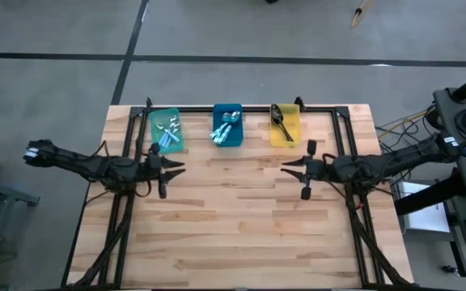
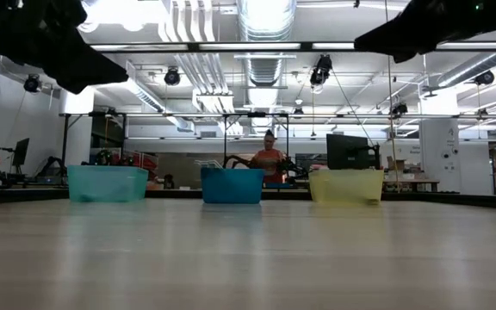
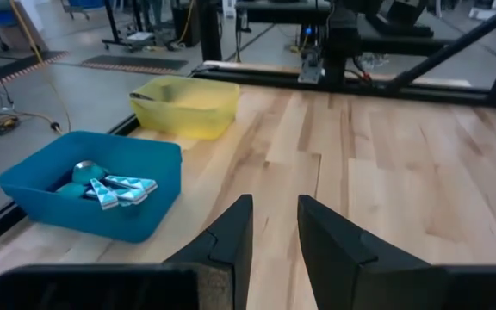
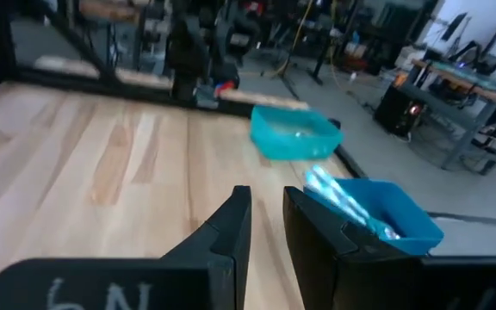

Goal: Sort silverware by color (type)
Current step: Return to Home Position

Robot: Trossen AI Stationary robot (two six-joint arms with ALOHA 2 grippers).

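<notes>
The spoons lie in 3 bins along the tabletop's (image 1: 233,226) far edge: pale spoons (image 1: 168,133) in the teal bin (image 1: 156,117), blue-handled spoons (image 1: 225,129) in the blue bin (image 1: 237,109), dark spoons (image 1: 280,121) in the yellow bin (image 1: 292,133). The left gripper (image 1: 178,167) and right gripper (image 1: 286,167) hover over bare wood (facing each other, well apart), fingers slightly parted, empty.
</notes>
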